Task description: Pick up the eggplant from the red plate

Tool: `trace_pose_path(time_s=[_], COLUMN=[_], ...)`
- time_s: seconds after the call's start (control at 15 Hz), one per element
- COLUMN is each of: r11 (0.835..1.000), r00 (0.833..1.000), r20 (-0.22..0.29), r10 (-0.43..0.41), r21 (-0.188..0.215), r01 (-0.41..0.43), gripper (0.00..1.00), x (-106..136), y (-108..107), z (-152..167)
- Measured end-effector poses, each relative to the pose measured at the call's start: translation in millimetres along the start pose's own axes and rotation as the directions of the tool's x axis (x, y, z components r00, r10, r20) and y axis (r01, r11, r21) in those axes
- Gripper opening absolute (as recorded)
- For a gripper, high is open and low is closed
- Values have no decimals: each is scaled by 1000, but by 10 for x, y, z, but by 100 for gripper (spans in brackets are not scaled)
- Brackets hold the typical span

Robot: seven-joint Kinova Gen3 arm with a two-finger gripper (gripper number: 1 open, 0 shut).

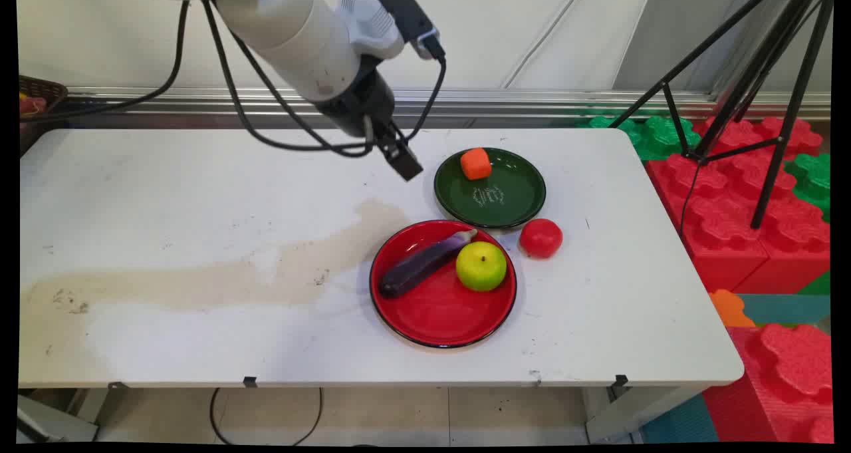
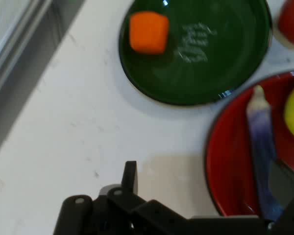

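Our end effector (image 1: pixel 403 161) hung wide and empty above the counter (image 1: pixel 199 240), just left of the green plate (image 1: pixel 512 203) with the orange block (image 1: pixel 476 163).

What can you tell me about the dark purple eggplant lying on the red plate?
The dark purple eggplant is long, slim and glossy, like a plastic toy, with a paler lilac-grey stem end. It lies flat on its side in the round red plate with a black rim, slanting from the plate's near left up to its far edge, stem end toward the dark green plate. Its stem end lies close to the yellow-green apple sharing the plate. The black gripper hangs apart from it, above bare table.
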Motion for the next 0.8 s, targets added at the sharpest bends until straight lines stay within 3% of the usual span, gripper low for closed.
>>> trace_pose_path(time_s=[0.33, 0.8], r11=[1000, 999], r00=[997, 982], r20=[72, 186], r10=[-26, -20], r21=[-10, -37], r01=[27, 27], gripper=[100, 100], x=[-35, -38], y=[171, 346], z=[48, 477])
